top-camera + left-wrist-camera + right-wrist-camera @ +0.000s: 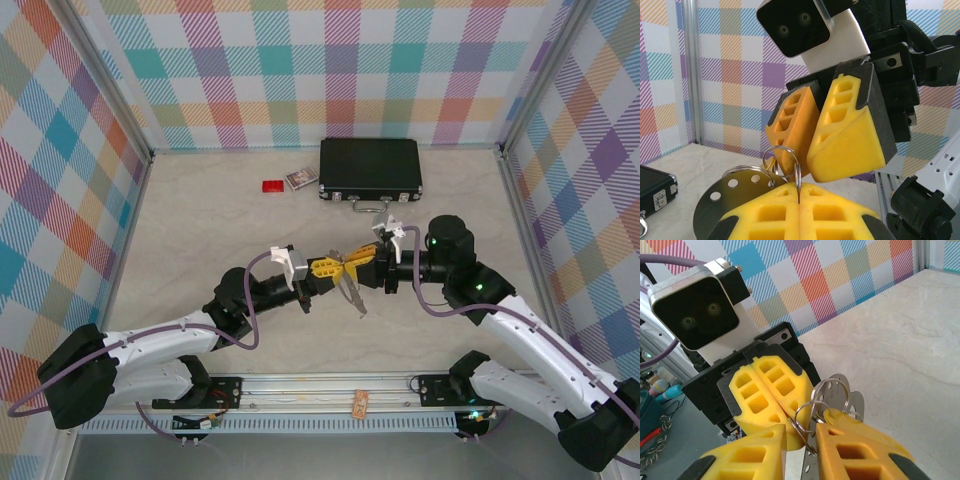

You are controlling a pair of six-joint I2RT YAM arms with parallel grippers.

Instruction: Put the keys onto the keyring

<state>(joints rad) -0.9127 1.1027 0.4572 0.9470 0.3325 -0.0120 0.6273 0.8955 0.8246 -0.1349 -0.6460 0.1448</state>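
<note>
Left pincer point(799, 194) is clenched, its yellow pads point(770, 215) pressed flat together on the thin edge of the keyring point(798, 175), which stands up out of the seam, held in mid-air above the middle of the worktop point(200, 230). Right pincer point(801, 442) faces it nose to nose from 3 o'clock in the overhead view. Its jaws stand a little apart with the wire loop running through the gap, and I cannot tell whether they pinch it or merely bracket it. By my judgement the task is in its threading stage. The ring is lifted and presented between the two arms, but the keys cannot be picked out among the metal, so whether any is on is unclear. Working a key past the split coil looks like what is left. The keyring reads as bright, springy steel wire wound in overlapping round coils. Beside it, toward 9 o'clock in the left wrist view, hangs a perforated plate point(724, 191), flat and thin, with a curved rim and a row of round holes. The pads are hollow-celled yellow blocks on black backings. On the smooth, marbled worktop a hard black case point(370, 168) sits at 12 o'clock, with a small red block point(272, 186) at about 11 o'clock.
</note>
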